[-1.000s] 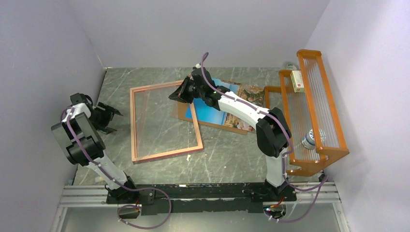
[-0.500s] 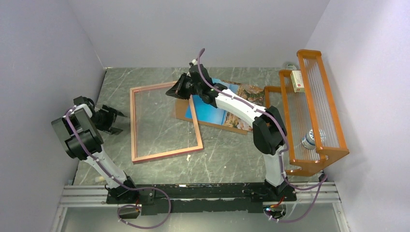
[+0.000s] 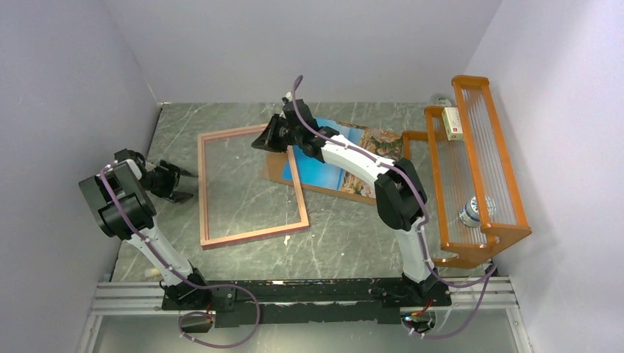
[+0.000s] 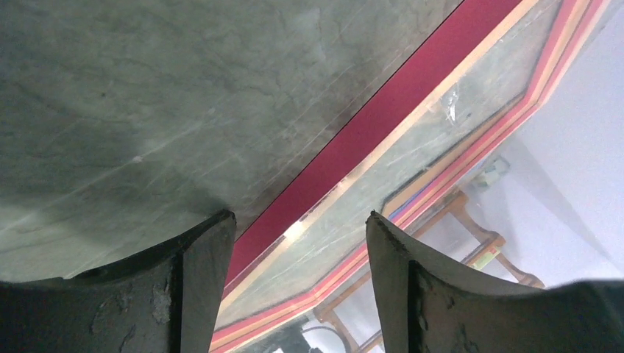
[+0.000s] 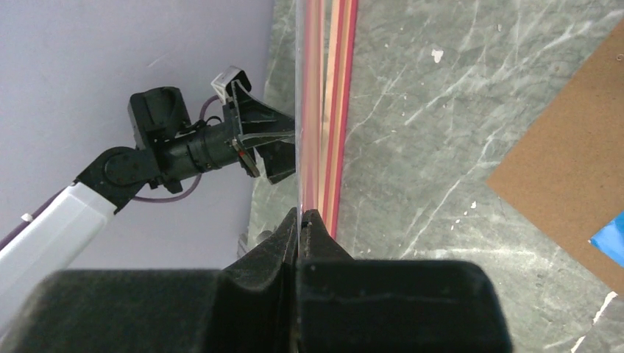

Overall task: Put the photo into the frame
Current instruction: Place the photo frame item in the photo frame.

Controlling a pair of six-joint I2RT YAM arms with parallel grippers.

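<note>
Right tool (image 5: 300, 215) gripping clear pane, left tool (image 4: 299, 220) — spread

open tabletop (image 3: 346, 243) before frame (image 3: 254, 232), orange rack (image 3: 471, 162) walling right side

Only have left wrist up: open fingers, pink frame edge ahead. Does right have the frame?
Observer: No. The right gripper is shut on the clear pane, above the frame near its far right corner.
Operator: Where's the photo?
Observer: Not in the frame. The photo lies on the brown backing board, right of the frame, partly under the right arm.
Operator: Left touching?
Observer: From above, the left gripper sits outside the frame's left rail, about midway along it. I can't tell if it touches.
</note>
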